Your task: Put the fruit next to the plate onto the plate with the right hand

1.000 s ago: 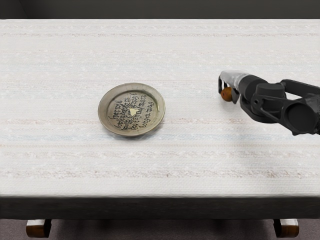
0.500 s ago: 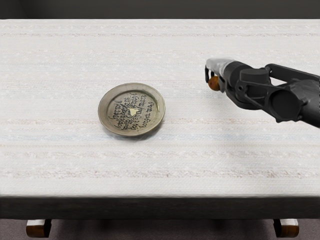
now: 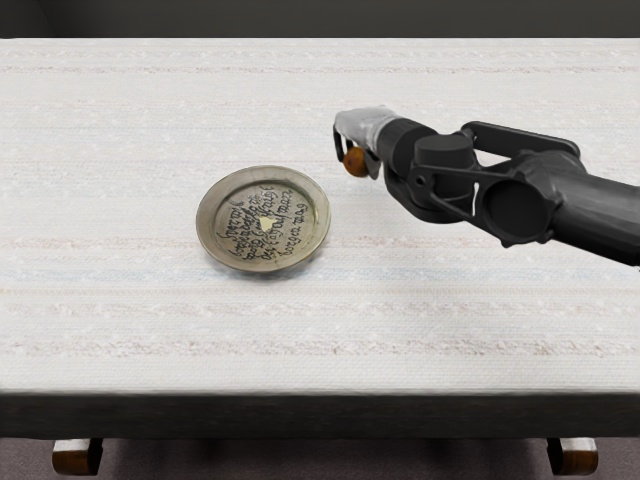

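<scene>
Clamped between the curled fingers [image 3: 338, 148] of the grey right hand [image 3: 362, 135]: a small round orange-brown fruit [image 3: 355, 163], seemingly clear of the white cloth-covered table [image 3: 120, 320]. Left of the fingertips and nearer the camera, close by: a round tarnished metal plate with dark script [image 3: 215, 200]. Mid-carry, by the look of it. Next, probably: further left over the plate, down, then a gentle release against rolling.
</scene>
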Tool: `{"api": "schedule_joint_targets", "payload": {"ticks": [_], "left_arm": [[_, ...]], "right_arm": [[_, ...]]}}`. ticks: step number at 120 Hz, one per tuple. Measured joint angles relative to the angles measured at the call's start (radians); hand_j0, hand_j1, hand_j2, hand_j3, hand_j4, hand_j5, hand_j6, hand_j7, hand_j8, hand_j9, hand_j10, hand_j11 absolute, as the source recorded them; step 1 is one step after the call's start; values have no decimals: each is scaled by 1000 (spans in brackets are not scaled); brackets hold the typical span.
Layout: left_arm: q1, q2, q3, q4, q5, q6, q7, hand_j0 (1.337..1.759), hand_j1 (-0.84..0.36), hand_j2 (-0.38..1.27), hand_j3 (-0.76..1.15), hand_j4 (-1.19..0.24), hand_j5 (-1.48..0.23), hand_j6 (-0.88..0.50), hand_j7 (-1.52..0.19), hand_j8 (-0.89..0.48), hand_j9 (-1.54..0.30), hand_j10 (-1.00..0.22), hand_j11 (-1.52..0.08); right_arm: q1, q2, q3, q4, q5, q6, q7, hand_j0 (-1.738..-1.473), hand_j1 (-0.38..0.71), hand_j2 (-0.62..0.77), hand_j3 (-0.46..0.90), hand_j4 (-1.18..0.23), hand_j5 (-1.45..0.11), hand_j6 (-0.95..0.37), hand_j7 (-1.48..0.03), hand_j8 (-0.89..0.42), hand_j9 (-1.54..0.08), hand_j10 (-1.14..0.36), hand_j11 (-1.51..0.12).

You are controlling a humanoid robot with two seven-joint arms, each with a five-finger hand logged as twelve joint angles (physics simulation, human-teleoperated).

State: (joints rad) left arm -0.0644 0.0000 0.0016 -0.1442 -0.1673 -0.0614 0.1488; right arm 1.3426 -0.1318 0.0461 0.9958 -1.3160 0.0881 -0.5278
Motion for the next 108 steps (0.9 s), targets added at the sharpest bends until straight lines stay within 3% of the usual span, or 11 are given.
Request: {"api": "schedule_joint_targets", "payload": {"ticks": [53, 108], "left_arm": [[0, 0, 0, 0, 0, 0, 0, 1658, 325, 4, 0, -20, -26, -21, -26, -21, -26, -20, -26], [0, 0, 0, 0, 0, 0, 0, 1658, 325, 4, 0, -20, -26, -20, -26, -20, -26, -20, -26]], "right_arm": [[23, 117, -7, 1, -1, -1, -22, -1657, 323, 299, 1, -587, -1171, -392, -1069, -321, -1120, -798, -1124], [10, 132, -8, 4, 0, 0, -25, -1655, 281, 250, 1, -624, -1148, -428, -1068, -367, -1108, -803, -1111]]}}
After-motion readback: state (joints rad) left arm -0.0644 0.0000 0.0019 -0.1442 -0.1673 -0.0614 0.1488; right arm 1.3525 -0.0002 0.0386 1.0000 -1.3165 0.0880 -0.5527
